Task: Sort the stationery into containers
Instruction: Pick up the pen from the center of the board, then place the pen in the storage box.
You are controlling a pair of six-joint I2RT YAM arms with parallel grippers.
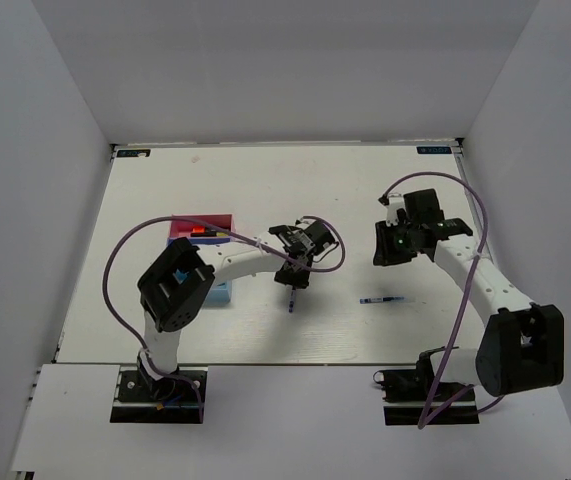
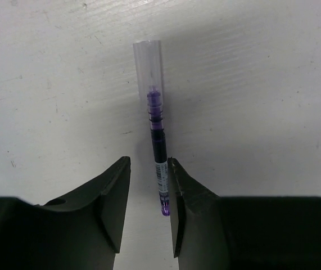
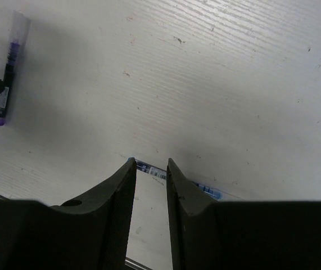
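The purple pen (image 2: 157,140) is best centred before it is gripped: the left gripper (image 2: 148,169), fingers apart, should be nudged toward its right-hand finger, then closed. The pen lies flat on the table (image 2: 261,84), its tail between the fingers and possibly touching the right one, its cap ahead of the tips.

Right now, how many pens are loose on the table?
2: a purple pen inside the open left gripper, a blue pen right of it. More may hide in the trays under the left arm.
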